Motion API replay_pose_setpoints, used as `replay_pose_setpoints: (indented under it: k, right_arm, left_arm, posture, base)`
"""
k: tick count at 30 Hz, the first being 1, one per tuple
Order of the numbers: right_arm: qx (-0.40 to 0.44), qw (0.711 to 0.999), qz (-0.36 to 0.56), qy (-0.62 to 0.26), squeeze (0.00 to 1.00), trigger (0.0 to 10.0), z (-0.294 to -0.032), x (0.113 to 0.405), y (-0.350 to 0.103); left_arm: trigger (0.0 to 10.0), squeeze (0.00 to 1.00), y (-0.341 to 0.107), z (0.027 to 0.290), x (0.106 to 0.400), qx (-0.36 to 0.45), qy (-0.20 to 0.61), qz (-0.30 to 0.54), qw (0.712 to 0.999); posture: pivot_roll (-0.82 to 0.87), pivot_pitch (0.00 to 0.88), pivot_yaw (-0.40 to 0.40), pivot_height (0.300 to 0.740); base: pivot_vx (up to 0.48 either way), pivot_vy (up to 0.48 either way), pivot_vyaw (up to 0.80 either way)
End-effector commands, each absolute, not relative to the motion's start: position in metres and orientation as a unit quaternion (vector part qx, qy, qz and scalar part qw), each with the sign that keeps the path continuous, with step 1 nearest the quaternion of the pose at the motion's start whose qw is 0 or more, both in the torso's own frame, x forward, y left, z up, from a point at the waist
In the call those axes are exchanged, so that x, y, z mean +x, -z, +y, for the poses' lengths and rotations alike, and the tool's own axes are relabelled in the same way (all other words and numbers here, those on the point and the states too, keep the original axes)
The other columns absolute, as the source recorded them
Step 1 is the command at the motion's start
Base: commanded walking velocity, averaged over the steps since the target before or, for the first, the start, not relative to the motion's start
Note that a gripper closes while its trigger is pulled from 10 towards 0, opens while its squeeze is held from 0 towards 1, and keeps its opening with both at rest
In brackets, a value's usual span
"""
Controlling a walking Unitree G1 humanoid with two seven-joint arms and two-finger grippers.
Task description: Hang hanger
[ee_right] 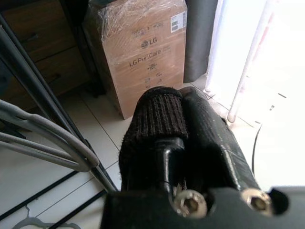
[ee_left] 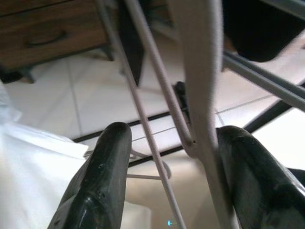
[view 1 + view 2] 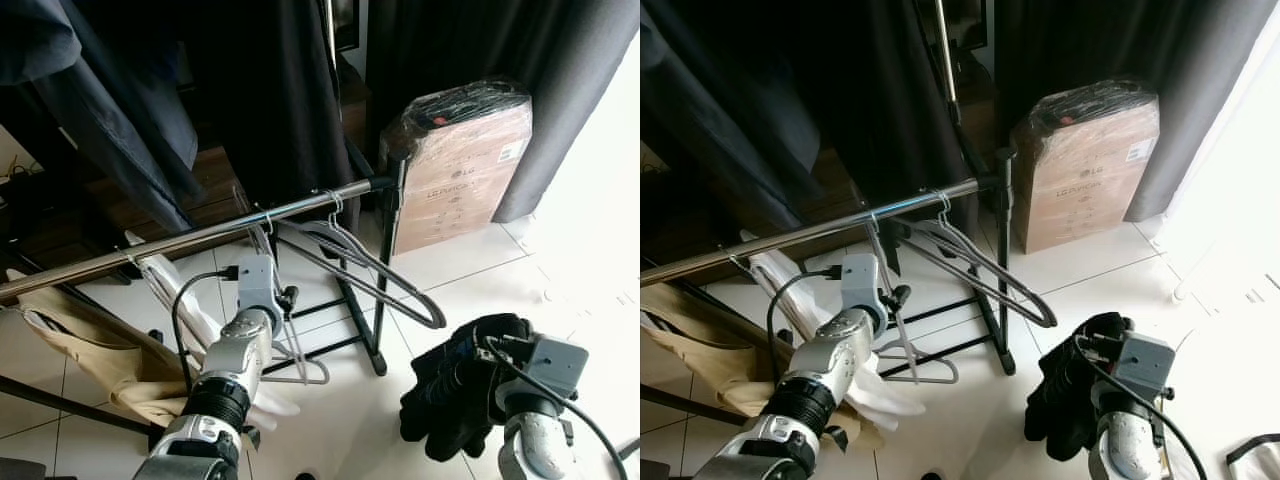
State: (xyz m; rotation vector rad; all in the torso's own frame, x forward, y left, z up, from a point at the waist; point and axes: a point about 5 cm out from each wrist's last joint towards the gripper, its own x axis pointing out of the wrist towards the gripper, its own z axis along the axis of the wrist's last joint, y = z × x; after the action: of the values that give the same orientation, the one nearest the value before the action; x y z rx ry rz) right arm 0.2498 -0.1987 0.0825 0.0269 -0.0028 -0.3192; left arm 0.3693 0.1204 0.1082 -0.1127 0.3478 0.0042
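A chrome rail (image 3: 190, 238) crosses the view at chest height. Two grey hangers (image 3: 385, 280) hang from it near its right end. A thin pale hanger (image 3: 262, 228) is hooked on the rail just left of them. Its wires (image 2: 157, 81) run down between the fingers of my left gripper (image 2: 175, 131), which stands open around them just below the rail (image 3: 283, 300). Lower right, my right gripper (image 1: 176, 102) is shut on a black knit garment (image 3: 455, 385) that wraps its fingers.
A plastic-wrapped cardboard box (image 3: 462, 165) stands by the rack's black upright post (image 3: 385, 290). Dark curtains and dark clothes hang behind. A beige garment (image 3: 85, 350) and white cloth (image 3: 262, 405) lie lower left. Another pale hanger (image 3: 300, 372) shows below the rail over the white tiles.
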Motion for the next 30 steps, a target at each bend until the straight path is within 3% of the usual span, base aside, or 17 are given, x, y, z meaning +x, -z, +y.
replay_pose_setpoints:
  k: [1,7,8,9,10,11,12,30]
  right_arm:
    - [0.014,0.988,-0.007,0.152,0.00,10.0,-0.195,0.249,-0.085]
    - [0.015,0.988,-0.008,0.151,0.00,10.0,-0.193,0.250,-0.086]
    - [0.015,0.988,-0.008,0.151,0.00,10.0,-0.193,0.250,-0.086]
    - [0.015,0.988,-0.008,0.151,0.00,10.0,-0.193,0.250,-0.086]
    - [0.015,0.988,-0.008,0.151,0.00,10.0,-0.194,0.250,-0.085]
    - [0.015,0.988,-0.007,0.152,0.00,10.0,-0.194,0.249,-0.085]
    - [0.015,0.988,-0.007,0.153,0.00,10.0,-0.195,0.249,-0.085]
    - [0.015,0.988,-0.006,0.152,0.00,10.0,-0.195,0.249,-0.085]
  left_arm:
    - [10.0,0.00,-0.104,0.131,0.367,-0.049,-0.027,0.175,0.983]
    - [10.0,0.00,-0.105,0.130,0.367,-0.071,-0.014,0.155,0.985]
    - [9.3,0.00,-0.105,0.130,0.368,-0.072,-0.012,0.154,0.985]
    - [9.3,0.00,-0.105,0.130,0.368,-0.072,-0.012,0.154,0.985]
    - [2.6,0.00,-0.106,0.130,0.368,-0.073,-0.009,0.153,0.986]
    - [2.6,0.00,-0.106,0.129,0.368,-0.074,-0.008,0.151,0.986]
    - [0.0,0.00,-0.106,0.129,0.368,-0.074,-0.007,0.150,0.986]
    - [0.0,0.00,-0.096,0.120,0.366,-0.092,0.009,0.177,0.980]
  posture:
    - [-0.12,0.236,0.092,0.740]
    - [-0.13,0.234,0.092,0.740]
    - [-0.13,0.233,0.092,0.740]
    - [-0.13,0.233,0.092,0.740]
    - [-0.13,0.231,0.092,0.740]
    - [-0.13,0.231,0.092,0.740]
    - [-0.14,0.229,0.091,0.740]
    - [-0.14,0.230,0.085,0.740]
  base:
    - [0.000,0.000,0.00]
    - [0.000,0.000,0.00]
    - [0.000,0.000,0.00]
    - [0.000,0.000,0.00]
    - [0.000,0.000,0.00]
    - [0.000,0.000,0.00]
    - [0.000,0.000,0.00]
    - [0.000,0.000,0.00]
